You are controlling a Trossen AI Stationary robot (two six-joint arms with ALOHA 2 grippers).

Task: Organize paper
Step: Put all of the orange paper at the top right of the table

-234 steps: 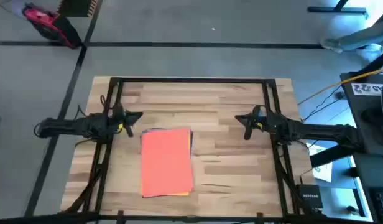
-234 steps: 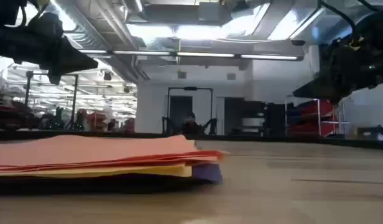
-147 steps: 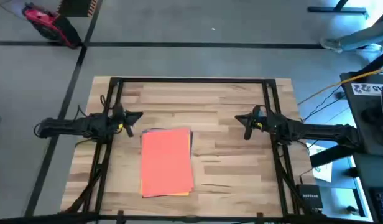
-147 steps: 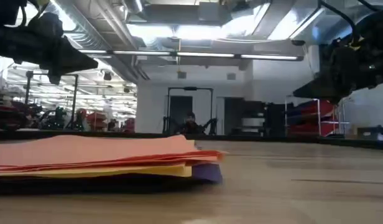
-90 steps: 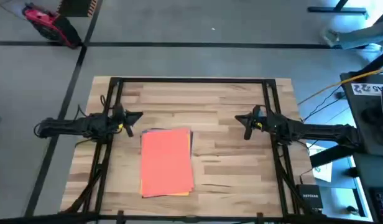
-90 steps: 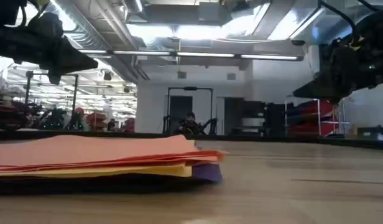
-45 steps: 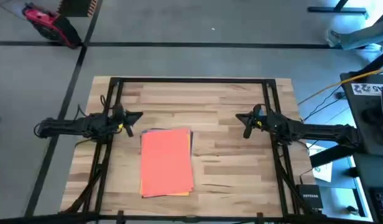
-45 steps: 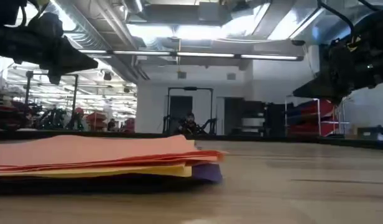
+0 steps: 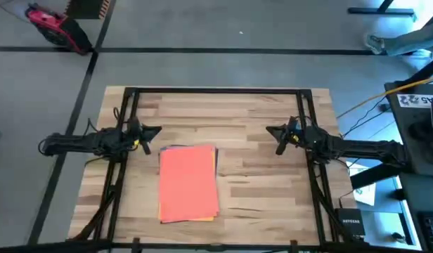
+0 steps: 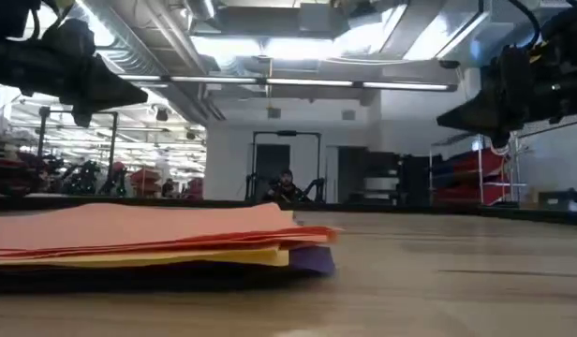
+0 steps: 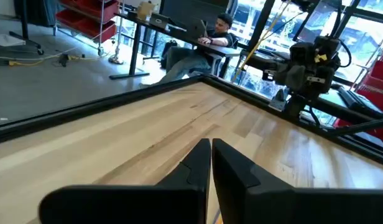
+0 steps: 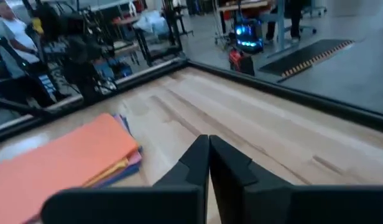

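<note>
**Low view: stack untouched, both arms parked**

Nearest, the paper (image 10: 148,239) — orange-red on top, yellow and purple-blue edges peeking out, flat on the table (image 9: 259,183), likely awaiting sorting. Farther back, left gripper (image 9: 154,131) and right gripper (image 9: 273,133) raised either side — fingers pressed together, holding nothing.

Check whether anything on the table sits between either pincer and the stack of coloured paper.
Nothing visible does. Bare wood separates the paper from both the left pincer and the right pincer, which hang shut above the table on either side.
</note>
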